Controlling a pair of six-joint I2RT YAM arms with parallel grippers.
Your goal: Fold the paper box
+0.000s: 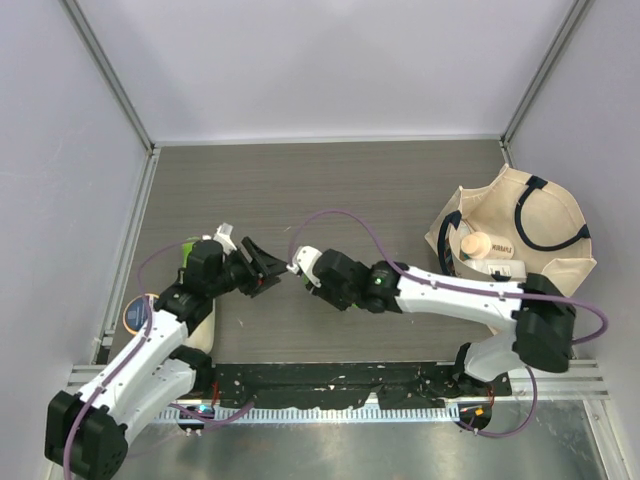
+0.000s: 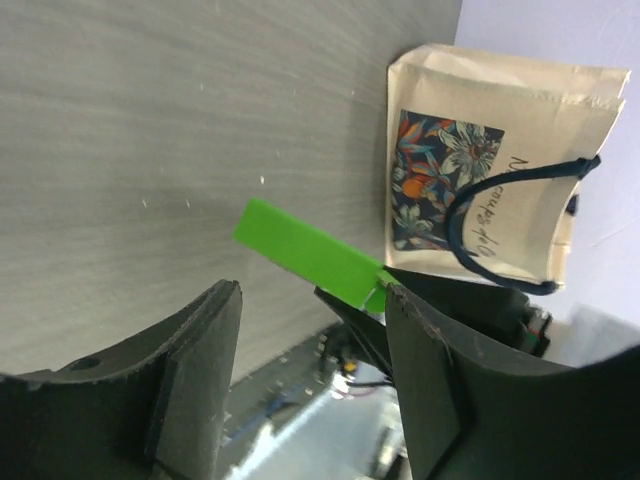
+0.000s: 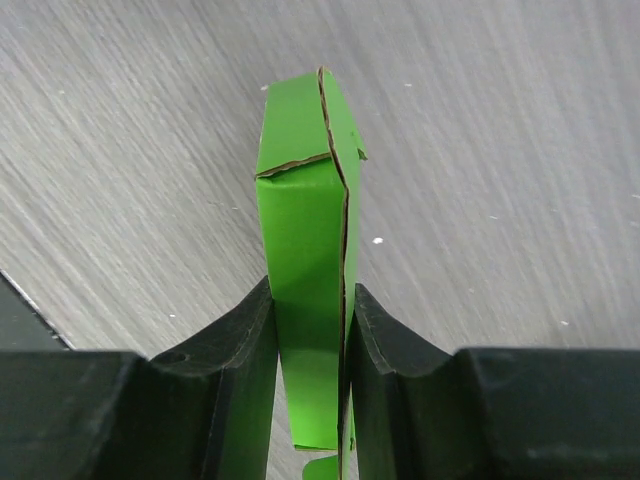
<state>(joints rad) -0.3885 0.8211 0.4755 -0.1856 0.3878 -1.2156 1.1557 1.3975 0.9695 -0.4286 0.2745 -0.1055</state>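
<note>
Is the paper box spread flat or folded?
Folded: the paper box is folded into a long box shape, pinched in the right gripper.

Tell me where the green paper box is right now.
The bright green thin cardboard paper box is clamped in the right tool, above the grey table left of centre in the top view, just ahead of the open left tool.

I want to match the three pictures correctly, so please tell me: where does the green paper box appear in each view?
Top external: barely visible; mostly hidden where the left fingers and right fingers meet, left of centre.
Left wrist: the paper box is a green strip at the centre, beyond the open left fingers.
Right wrist: centre, clamped between the right fingers.
Shared landmark: the grey wood-grain table, in all three views.
</note>
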